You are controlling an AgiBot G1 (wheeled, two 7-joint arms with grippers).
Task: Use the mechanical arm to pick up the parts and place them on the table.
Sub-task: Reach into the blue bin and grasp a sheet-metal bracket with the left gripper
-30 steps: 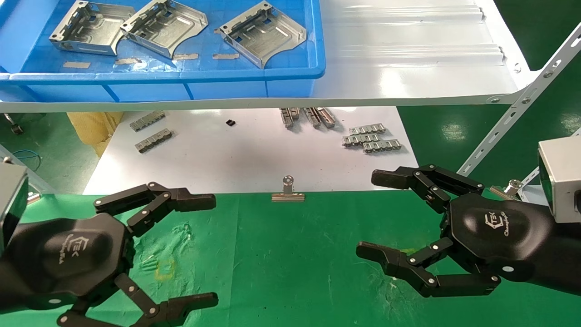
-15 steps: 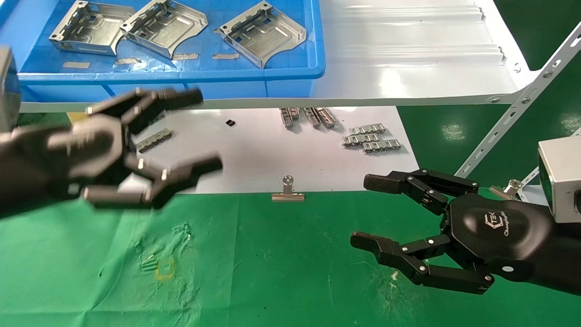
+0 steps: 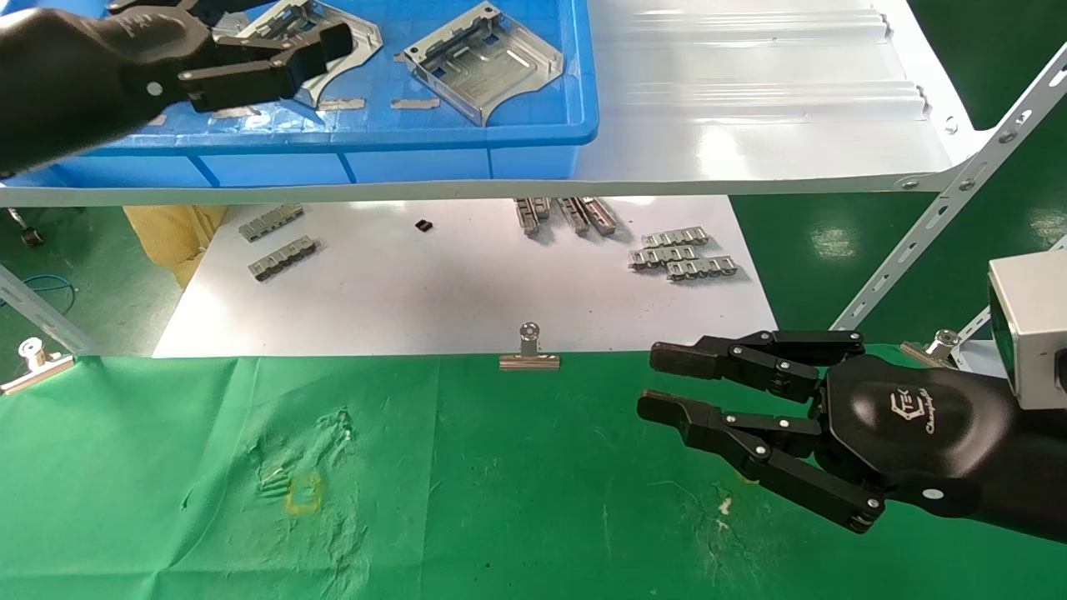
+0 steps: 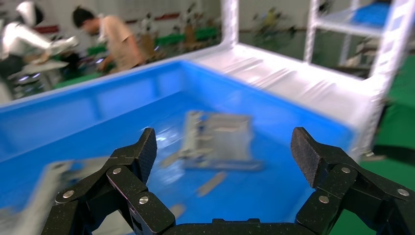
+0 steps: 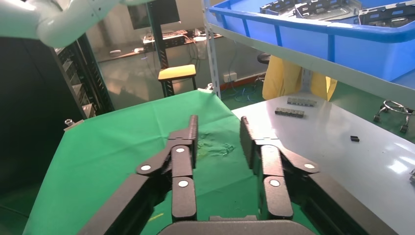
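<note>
At the bottom of the head view the table (image 3: 500,500) is seen, covered in green cloth, with no part set on it yet. At the lower right the right gripper (image 3: 658,382) is held just above the cloth, its fingers brought near each other with only a small gap, and nothing is held in it. A little farther up, a silver clip (image 3: 528,350) is seen at the edge of the cloth, and small grey link strips (image 3: 683,254) are laid on the white board (image 3: 433,283) behind it. At the upper left the left gripper (image 4: 225,152) is held over the blue bin (image 3: 533,137), its fingers spread wide and nothing gripped. The parts (image 3: 483,60) are still lying in the bin. The reaching step seems to be in hand; next, the open fingers would need to be lowered around one part and closed on it
</note>
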